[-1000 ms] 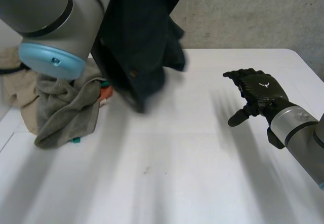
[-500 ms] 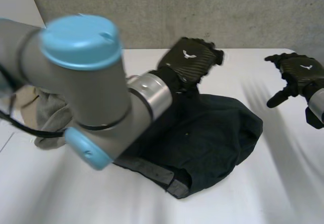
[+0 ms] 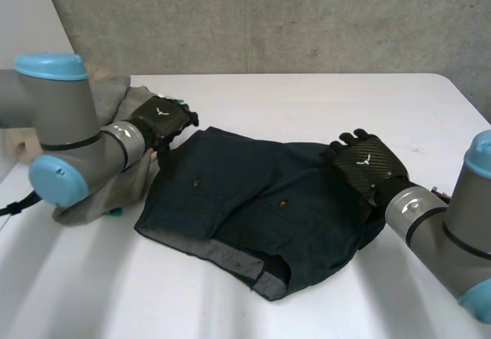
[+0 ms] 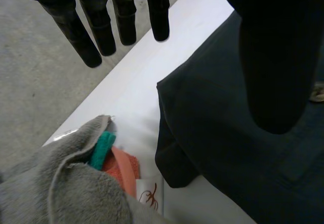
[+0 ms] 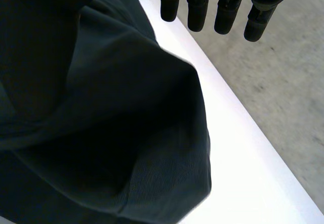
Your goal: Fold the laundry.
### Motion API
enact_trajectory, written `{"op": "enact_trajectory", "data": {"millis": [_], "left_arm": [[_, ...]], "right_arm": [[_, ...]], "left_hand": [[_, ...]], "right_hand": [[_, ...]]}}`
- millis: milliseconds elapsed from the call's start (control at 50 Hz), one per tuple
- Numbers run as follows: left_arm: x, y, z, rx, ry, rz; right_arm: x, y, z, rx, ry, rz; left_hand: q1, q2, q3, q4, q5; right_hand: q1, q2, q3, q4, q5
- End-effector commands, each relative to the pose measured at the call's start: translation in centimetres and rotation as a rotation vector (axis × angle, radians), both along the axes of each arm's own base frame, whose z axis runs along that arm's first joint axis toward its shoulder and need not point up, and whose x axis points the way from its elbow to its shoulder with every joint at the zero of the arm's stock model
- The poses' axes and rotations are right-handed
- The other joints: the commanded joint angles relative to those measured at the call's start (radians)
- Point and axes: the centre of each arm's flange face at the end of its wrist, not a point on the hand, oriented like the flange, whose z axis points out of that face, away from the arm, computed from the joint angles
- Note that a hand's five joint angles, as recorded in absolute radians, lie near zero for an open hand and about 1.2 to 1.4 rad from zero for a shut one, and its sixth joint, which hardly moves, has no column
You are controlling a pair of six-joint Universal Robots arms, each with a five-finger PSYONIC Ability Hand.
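Head view, surface: white table [image 3: 322, 97], with a grey concrete wall [image 3: 268, 17] behind its far edge.
Head view, laundry: dark garment [image 3: 253, 208] lies spread at the table's centre, with one hem turned up at the near edge. A grey-beige towel pile [image 3: 103, 189] sits just left of it.
Head view, left hand [image 3: 159, 120]: at the garment's far-left corner.
Head view, right hand [image 3: 364, 164]: over the garment's right edge, back upward.
Left wrist view, fingers [image 4: 101, 26]: straight, slightly spread, clear of the cloth and holding nothing.
Left wrist view, surroundings: a corner of the garment lies under the palm. A teal cloth [image 4: 103, 148] and an orange cloth [image 4: 126, 165] are tucked under the grey towel nearby. Grey floor [image 4: 35, 82] lies beyond the table edge.
Right wrist view, fingers [image 5: 225, 8]: straight, gripping nothing.
Right wrist view, surroundings: the garment is bunched under the palm, with the white table edge beside it and floor beyond.
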Motion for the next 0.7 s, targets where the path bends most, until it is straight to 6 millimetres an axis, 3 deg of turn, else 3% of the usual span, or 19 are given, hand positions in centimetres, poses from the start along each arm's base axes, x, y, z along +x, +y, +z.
{"op": "enact_trajectory", "data": {"millis": [20, 160, 180, 200, 220, 240, 260, 320, 400, 460, 480, 540, 560, 640, 700], "left_arm": [[-2.0, -1.8, -1.7, -0.004, 0.012, -0.061], [-3.2, -1.6, -3.6, 0.036, -0.048, -0.132], [-3.4, -1.7, -3.9, 0.030, -0.062, -0.145], [-3.6, -1.8, -4.1, 0.016, -0.069, -0.154], [-3.7, -1.9, -4.0, 0.009, -0.072, -0.156], [-3.9, -1.9, -3.9, -0.001, -0.074, -0.157], [-4.0, -1.9, -3.8, -0.004, -0.074, -0.157], [-4.4, -1.6, -2.7, -0.017, -0.063, -0.138], [-4.3, -1.0, 0.2, -0.045, -0.031, -0.095], [-3.8, -0.1, 3.5, -0.052, 0.042, -0.043], [-3.6, 0.8, 5.1, -0.041, 0.089, -0.013], [-3.3, 2.9, 7.2, 0.000, 0.169, 0.025], [-3.3, 4.4, 8.1, 0.027, 0.222, 0.042], [-4.0, 7.8, 9.3, 0.048, 0.349, 0.045], [-5.0, 9.8, 8.7, 0.066, 0.405, 0.036]], "right_arm": [[0.1, 0.0, -0.8, -0.023, -0.052, -0.052], [0.3, -0.7, -2.6, 0.025, -0.054, -0.079], [0.3, -1.1, -2.9, 0.030, -0.045, -0.092], [0.3, -1.7, -3.2, 0.032, -0.038, -0.104], [0.3, -2.1, -3.1, 0.026, -0.037, -0.110], [0.4, -2.9, -3.0, 0.014, -0.035, -0.122], [0.5, -3.7, -2.7, -0.002, -0.034, -0.129], [1.1, -5.0, -1.7, -0.043, -0.035, -0.126], [2.5, -7.6, 1.3, -0.166, -0.060, -0.106], [4.2, -9.9, 3.7, -0.285, -0.101, -0.070], [5.3, -10.9, 4.8, -0.349, -0.129, -0.037], [7.0, -12.5, 6.3, -0.453, -0.184, 0.033], [8.1, -13.4, 7.2, -0.519, -0.222, 0.085], [10.6, -14.3, 8.3, -0.620, -0.326, 0.229], [11.4, -15.0, 8.3, -0.642, -0.393, 0.295]], "left_hand": [[-0.051, -0.046, -0.042, -0.046, -0.035], [-0.054, -0.050, -0.046, -0.049, -0.038], [0.150, 0.154, 0.158, 0.155, 0.166], [0.536, 0.540, 0.544, 0.540, 0.551], [0.691, 0.695, 0.699, 0.695, 0.706], [1.047, 1.051, 1.055, 1.052, 1.062], [1.102, 1.106, 1.110, 1.107, 1.118], [1.103, 1.107, 1.111, 1.108, 1.119], [1.103, 1.107, 1.111, 1.108, 1.119], [1.103, 1.107, 1.111, 1.108, 1.119], [1.103, 1.107, 1.111, 1.108, 1.119], [1.103, 1.107, 1.111, 1.108, 1.119], [1.103, 1.107, 1.111, 1.108, 1.119], [1.103, 1.107, 1.111, 1.108, 1.119], [1.103, 1.107, 1.111, 1.108, 1.119]], "right_hand": [[-0.045, -0.032, -0.033, -0.029, -0.046], [-0.045, -0.032, -0.033, -0.029, -0.046], [0.114, 0.128, 0.127, 0.130, 0.114], [0.340, 0.353, 0.352, 0.356, 0.340], [0.531, 0.544, 0.543, 0.547, 0.531], [1.016, 1.029, 1.028, 1.032, 1.015], [1.175, 1.188, 1.187, 1.191, 1.174], [1.176, 1.190, 1.189, 1.193, 1.176], [1.176, 1.190, 1.189, 1.193, 1.176], [1.176, 1.190, 1.189, 1.193, 1.176], [1.176, 1.190, 1.189, 1.193, 1.176], [1.176, 1.190, 1.189, 1.193, 1.176], [1.176, 1.190, 1.189, 1.193, 1.176], [1.176, 1.190, 1.189, 1.193, 1.176], [1.176, 1.190, 1.189, 1.193, 1.176]]}}
